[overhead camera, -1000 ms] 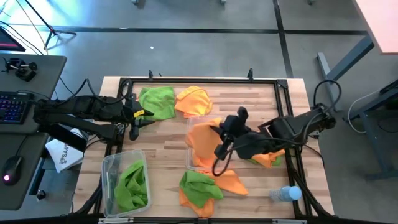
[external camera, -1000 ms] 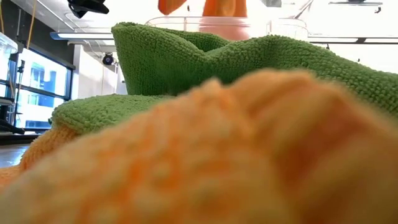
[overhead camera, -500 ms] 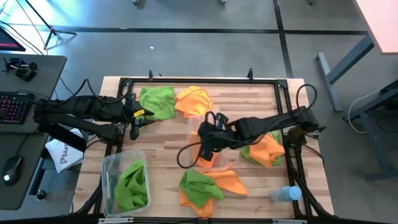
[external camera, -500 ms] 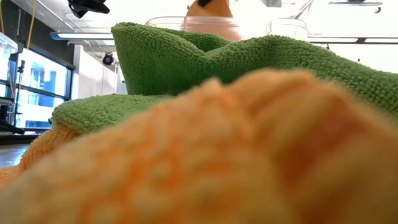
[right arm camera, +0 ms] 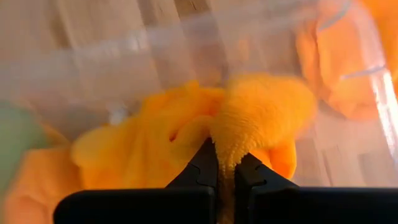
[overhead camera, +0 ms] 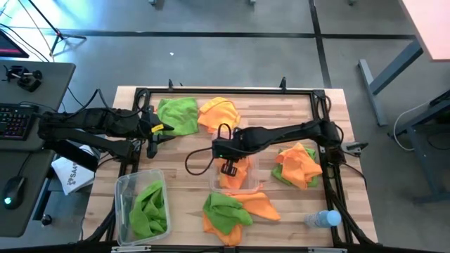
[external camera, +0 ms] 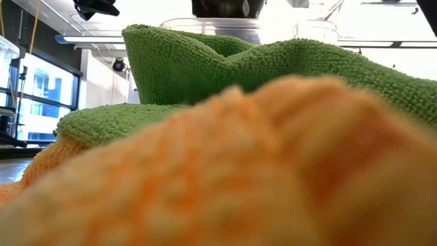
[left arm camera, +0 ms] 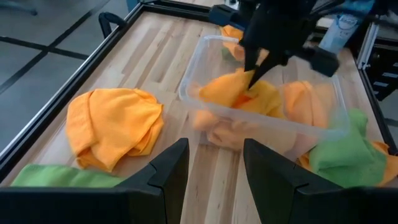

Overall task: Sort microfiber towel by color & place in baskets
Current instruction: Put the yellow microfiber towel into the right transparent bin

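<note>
The right gripper [overhead camera: 226, 156] has come down over the middle basket [overhead camera: 247, 184], its fingers pinched tight on an orange towel [right arm camera: 255, 118] that is lowered inside the clear walls; a second ago that cloth was still spread wide above the bin, so the carry is done and, as I judge it, only the letting go remains. In the left wrist view the same cloth [left arm camera: 239, 87] dangles from the dark fingers onto other orange cloth already lying in this basket, so this bin holds orange only, as far as can be seen. The second basket [overhead camera: 125, 184], at about seven o'clock on the table, holds green towels [overhead camera: 149, 209] and nothing else visible. Still loose on the wood are a green towel [overhead camera: 178, 114] and an orange towel beside it [overhead camera: 218, 112] toward twelve o'clock, a mixed green and orange heap [overhead camera: 298, 167] at three o'clock, and another mixed heap [overhead camera: 232, 209] at six o'clock, so the sorting looks roughly midway. The left gripper [overhead camera: 153, 139] waits near nine o'clock with its fingers spread and nothing between them, unmoved over the last second.
</note>
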Tool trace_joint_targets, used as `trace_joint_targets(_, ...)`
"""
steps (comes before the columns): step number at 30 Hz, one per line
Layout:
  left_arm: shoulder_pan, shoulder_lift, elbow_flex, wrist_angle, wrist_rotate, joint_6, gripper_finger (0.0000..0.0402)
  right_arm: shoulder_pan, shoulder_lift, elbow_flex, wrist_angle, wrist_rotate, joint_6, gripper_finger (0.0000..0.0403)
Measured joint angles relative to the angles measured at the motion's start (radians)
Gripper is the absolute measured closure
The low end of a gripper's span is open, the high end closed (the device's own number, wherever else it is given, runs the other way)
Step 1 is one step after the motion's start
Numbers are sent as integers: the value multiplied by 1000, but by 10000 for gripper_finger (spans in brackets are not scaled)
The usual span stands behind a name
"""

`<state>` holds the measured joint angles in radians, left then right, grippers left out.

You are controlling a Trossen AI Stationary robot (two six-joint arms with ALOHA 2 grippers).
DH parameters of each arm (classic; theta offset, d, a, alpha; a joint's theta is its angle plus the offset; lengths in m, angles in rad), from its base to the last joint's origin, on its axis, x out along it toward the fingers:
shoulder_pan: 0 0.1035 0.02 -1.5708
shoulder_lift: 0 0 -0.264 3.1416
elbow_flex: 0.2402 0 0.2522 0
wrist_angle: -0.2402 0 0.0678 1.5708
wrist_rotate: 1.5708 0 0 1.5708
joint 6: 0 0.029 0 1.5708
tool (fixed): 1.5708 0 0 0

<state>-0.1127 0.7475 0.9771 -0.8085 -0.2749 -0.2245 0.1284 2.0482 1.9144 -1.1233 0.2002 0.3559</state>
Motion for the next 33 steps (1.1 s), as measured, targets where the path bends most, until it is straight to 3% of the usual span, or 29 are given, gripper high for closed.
trace_joint_targets(5, 0, -19, 0, -10, -5, 0, 261, -4, 63, -8, -17, -11, -77, 403)
trace_joint_targets(9, 0, -43, 0, -11, -7, 0, 261, -9, 67, -104, 91, -69, -97, 403)
trace_joint_targets(15, 0, -67, 0, -11, -8, 0, 261, -24, 68, -243, 241, -104, -3, 403)
trace_joint_targets(20, 0, -68, 0, -11, -28, 1, 261, -32, 67, -274, 283, -104, 94, 398)
trace_joint_targets(26, 0, -67, 0, -11, -37, 8, 261, -47, 67, -274, 284, -101, 159, 373)
trace_joint_targets(33, 0, -67, 0, -11, -37, 8, 261, -61, 67, -245, 245, -144, 198, 313)
